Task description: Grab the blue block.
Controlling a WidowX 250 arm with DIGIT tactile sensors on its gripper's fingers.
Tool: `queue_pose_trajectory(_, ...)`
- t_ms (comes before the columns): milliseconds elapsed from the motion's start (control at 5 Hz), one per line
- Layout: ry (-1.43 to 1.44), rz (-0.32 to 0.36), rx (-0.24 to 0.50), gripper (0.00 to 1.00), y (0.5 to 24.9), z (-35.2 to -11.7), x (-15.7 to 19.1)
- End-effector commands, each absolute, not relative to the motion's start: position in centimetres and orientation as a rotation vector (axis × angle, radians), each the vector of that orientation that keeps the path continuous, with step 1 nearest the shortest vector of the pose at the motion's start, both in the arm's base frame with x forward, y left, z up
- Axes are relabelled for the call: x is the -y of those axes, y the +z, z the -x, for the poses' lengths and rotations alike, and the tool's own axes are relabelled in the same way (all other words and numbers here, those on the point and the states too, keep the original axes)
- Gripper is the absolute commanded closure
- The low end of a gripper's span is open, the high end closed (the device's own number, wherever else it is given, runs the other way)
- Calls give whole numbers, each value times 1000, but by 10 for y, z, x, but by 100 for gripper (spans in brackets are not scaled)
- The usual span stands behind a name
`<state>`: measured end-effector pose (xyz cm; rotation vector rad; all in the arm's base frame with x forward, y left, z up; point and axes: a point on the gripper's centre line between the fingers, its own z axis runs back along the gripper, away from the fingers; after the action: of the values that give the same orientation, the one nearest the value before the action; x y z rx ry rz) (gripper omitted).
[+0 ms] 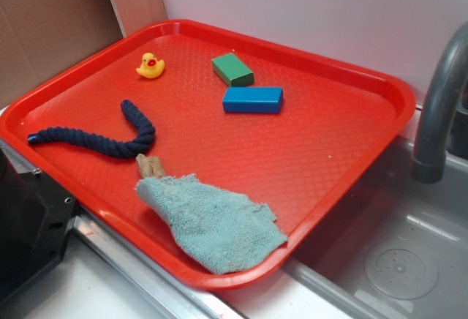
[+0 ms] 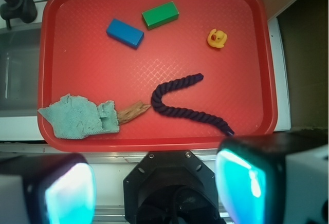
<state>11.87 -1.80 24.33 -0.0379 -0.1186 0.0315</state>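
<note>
Wrist view, left to right: crumpled teal terry cloth (image 2: 78, 117) lying at near rim of red textured plastic tray (image 2: 92, 64); small bright blue smooth rectangular block (image 2: 125, 33) sitting at far side, just beside green block (image 2: 160, 15); twisted navy rope (image 2: 187, 102); yellow rubber duck (image 2: 217, 38). Gripper (image 2: 154, 183) hanging wide open, holding nothing, well short of target. Advising: approaching from above, closing across narrow faces, clearing green neighbour.

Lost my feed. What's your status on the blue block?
Gripper open, off the tray, empty. Blue block lies flat, untouched. Green block close beside it, not touching.
</note>
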Motion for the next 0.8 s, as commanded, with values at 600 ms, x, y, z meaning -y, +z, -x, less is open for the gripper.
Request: queue_pose_trajectory(600,-512,66,181,0,168,-222,63)
